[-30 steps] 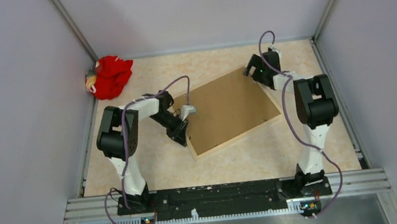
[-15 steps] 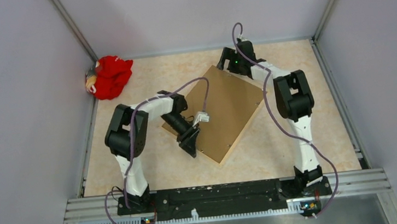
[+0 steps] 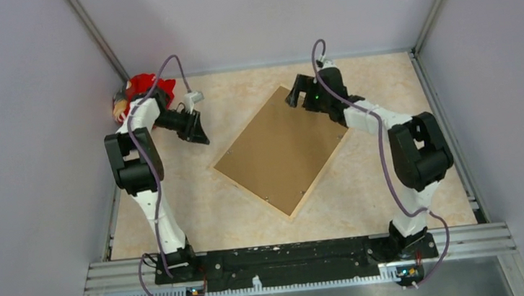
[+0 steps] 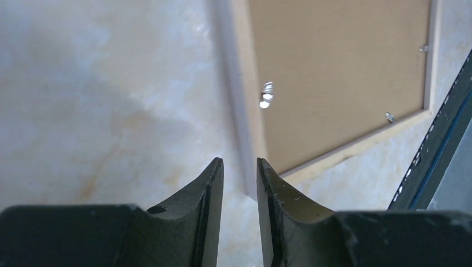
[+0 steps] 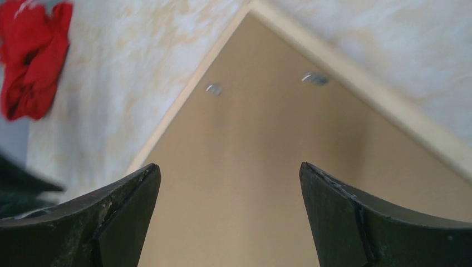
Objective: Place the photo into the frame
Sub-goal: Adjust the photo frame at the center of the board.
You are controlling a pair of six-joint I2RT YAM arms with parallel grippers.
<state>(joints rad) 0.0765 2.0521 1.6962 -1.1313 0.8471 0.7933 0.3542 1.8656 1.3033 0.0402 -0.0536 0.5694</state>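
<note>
The frame (image 3: 322, 174) lies flat on the table (image 3: 200, 212), back side up. What shows is its thin rim of light wood around a plain brown backing board (image 3: 281, 153), which is held in by small metal clips (image 4: 266, 95) along the inner edge. In the overhead view it sits turned like a diamond. Its long sides run from far right to near left, one corner points at the back wall and the opposite corner points at the arm bases.

The right gripper (image 5: 227, 167) is at that far corner with its fingers (image 5: 111, 222) spread wide and nothing between them. The backing board fills the gap below the fingers, and the corner's rim lies just past the fingertips. I cannot tell whether the fingers touch the board.

The left gripper (image 4: 239, 162) is well apart from the frame, over bare table. Its fingers (image 4: 209, 206) stand with only a narrow slit between them and hold nothing. The frame's near-left corner lies ahead of these fingertips and slightly to the right. A red cloth (image 3: 145, 94) lies by the far left corner of the table, behind this arm.
</note>
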